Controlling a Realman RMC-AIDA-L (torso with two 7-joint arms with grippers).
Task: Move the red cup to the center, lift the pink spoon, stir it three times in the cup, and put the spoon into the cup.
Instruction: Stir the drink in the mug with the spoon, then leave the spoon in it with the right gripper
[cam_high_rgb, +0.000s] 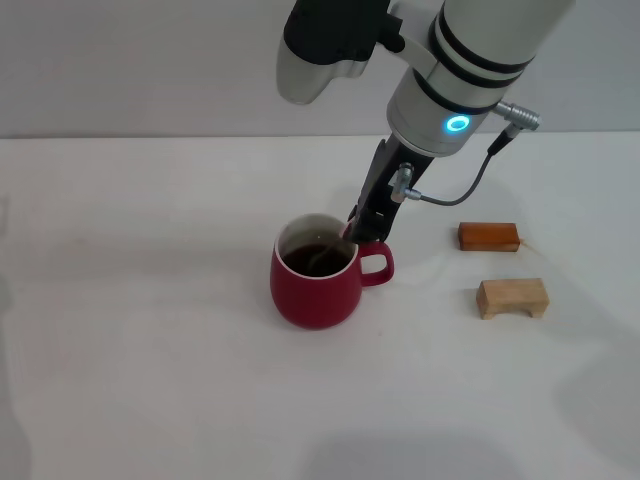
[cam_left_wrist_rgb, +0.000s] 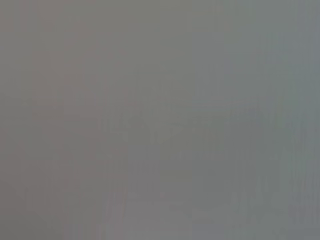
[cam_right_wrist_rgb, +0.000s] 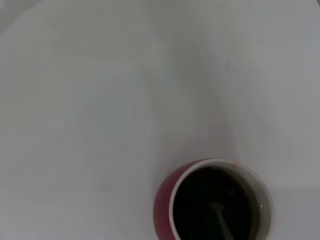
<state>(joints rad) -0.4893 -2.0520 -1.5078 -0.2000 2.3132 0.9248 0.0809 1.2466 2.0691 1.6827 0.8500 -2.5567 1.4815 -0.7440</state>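
From the head view, the red cup (cam_high_rgb: 316, 272) stands near the middle of the white table (cam_high_rgb: 150, 350), handle turned to the robot's right; the right gripper (cam_high_rgb: 362, 228) reaches down from above to the cup's rim on the handle side, low enough, I judge, to keep the pink spoon (cam_high_rgb: 322, 258) dipped in the dark liquid; only the spoon's grey end shows in the liquid, and whether the jaws are clamped on its handle I cannot tell; two wooden blocks (cam_high_rgb: 489, 236) lie well apart from the cup on the right; the left arm is not in sight. The left wrist view shows a plain grey blur, nothing to name. The right wrist view looks straight down into the red cup (cam_right_wrist_rgb: 165, 210); the spoon (cam_right_wrist_rgb: 220, 220) leans in the liquid, which suits stirring.
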